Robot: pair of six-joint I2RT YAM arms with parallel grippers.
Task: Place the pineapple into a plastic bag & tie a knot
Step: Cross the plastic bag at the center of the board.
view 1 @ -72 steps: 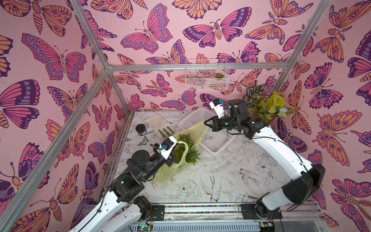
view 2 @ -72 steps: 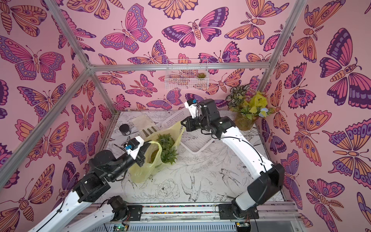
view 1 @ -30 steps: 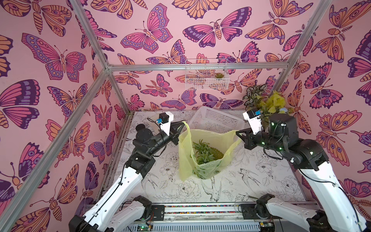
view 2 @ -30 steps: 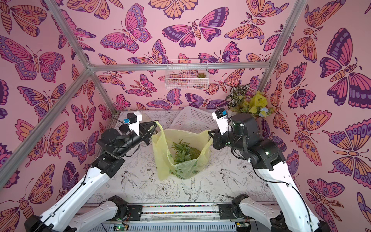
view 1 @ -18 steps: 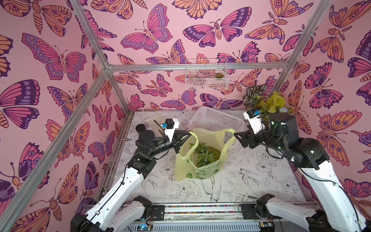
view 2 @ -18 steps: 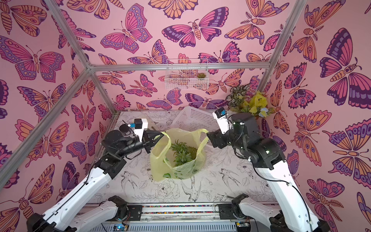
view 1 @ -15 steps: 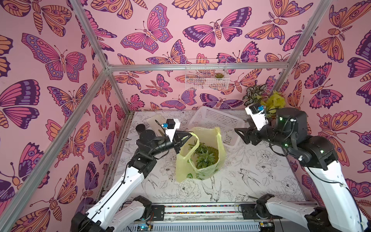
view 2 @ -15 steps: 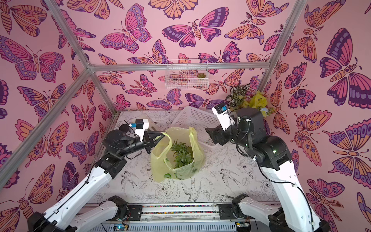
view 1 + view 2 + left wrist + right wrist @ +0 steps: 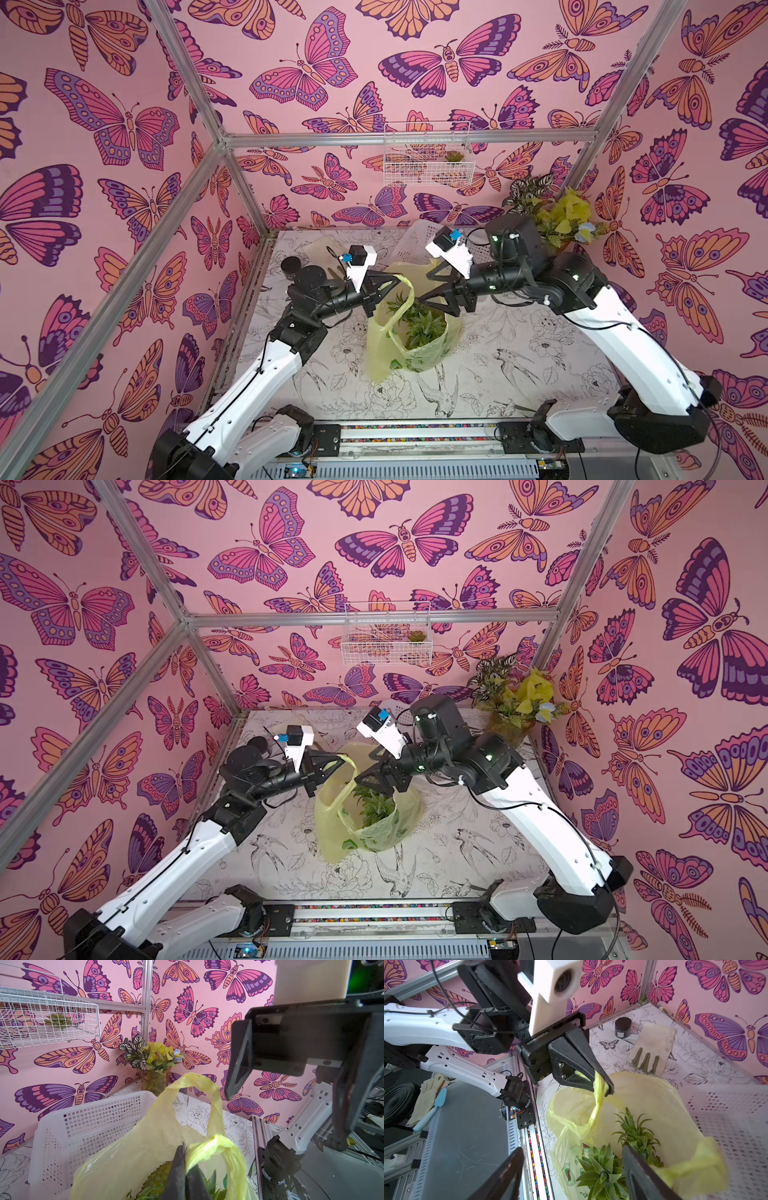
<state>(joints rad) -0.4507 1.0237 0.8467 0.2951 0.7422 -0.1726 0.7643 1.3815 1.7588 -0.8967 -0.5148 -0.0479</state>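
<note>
Right claw (image 9: pixel 423 289) has just let go and gapes wide over the thin translucent yellow-green plastic bag (image 9: pixel 415 353) slumped on the flower-printed bench (image 9: pixel 519 374). Left claw (image 9: pixel 395 279) stays pinched on one loop handle (image 9: pixel 598 1093). The spiky green pineapple (image 9: pixel 419 328) sits inside, so tying is still ahead.

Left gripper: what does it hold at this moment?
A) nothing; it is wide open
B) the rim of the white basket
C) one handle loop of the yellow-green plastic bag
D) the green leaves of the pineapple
C: in the right wrist view the left gripper is shut on a twisted handle loop of the plastic bag.
</note>
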